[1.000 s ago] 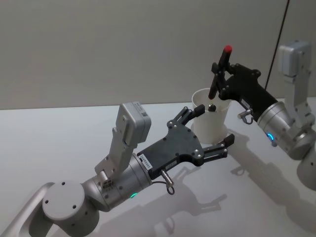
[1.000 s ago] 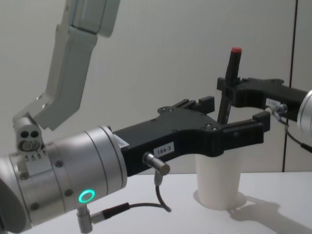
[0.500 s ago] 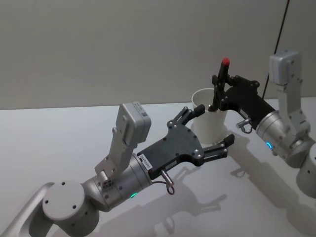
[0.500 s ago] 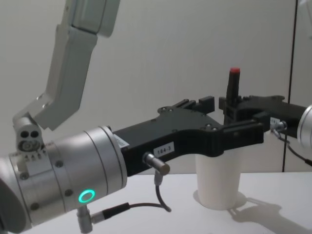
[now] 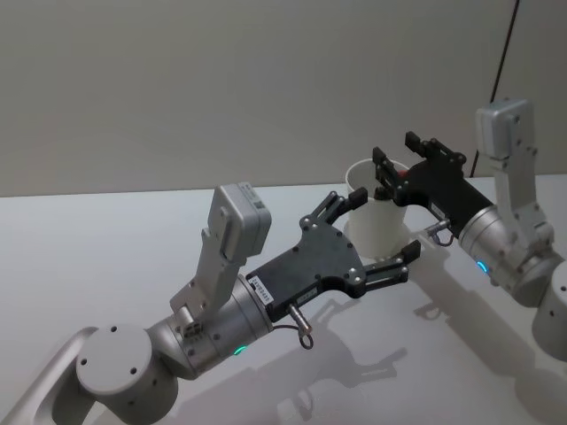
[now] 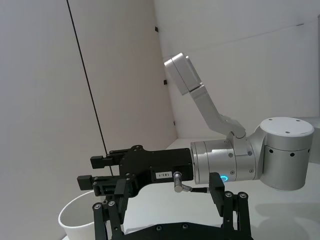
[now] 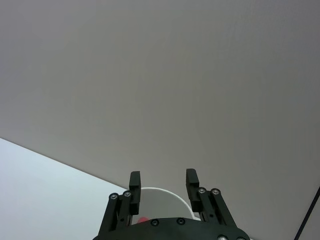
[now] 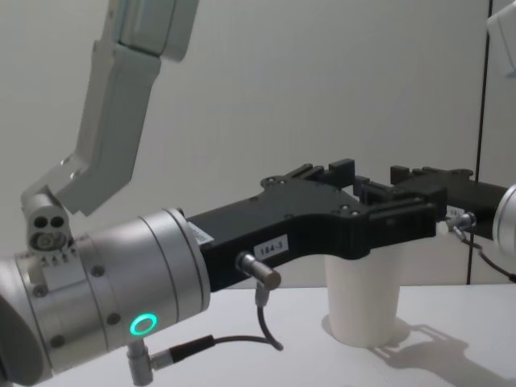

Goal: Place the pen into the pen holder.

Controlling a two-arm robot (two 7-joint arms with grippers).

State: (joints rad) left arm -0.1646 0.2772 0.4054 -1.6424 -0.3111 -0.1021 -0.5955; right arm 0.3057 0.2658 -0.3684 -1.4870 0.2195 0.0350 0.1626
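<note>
The pen holder (image 5: 376, 217), a plain white paper cup, stands upright on the pale tabletop (image 5: 106, 257), toward the robot's right of the middle. The left hand (image 5: 376, 232) reaches forward from the lower left with its black fingers spread apart on either side of the cup: one finger lies at the near side by the cup's base, the other up by the rim on the left; whether they touch the cup I cannot tell. In the chest view the same left hand (image 8: 379, 201) crosses in front of the cup's (image 8: 363, 298) upper part. The right hand (image 5: 390, 168) hovers just above the cup's mouth, coming in from the right, with its two fingers apart and nothing between them. In the right wrist view those fingers (image 7: 135, 182) stand open over the white rim (image 7: 160, 190), and a small red spot, the pen's (image 7: 143, 219) red end, shows inside the cup below them. In the left wrist view the right hand (image 6: 102, 170) hangs level over the cup's rim (image 6: 75, 220), its fingers parted.
</note>
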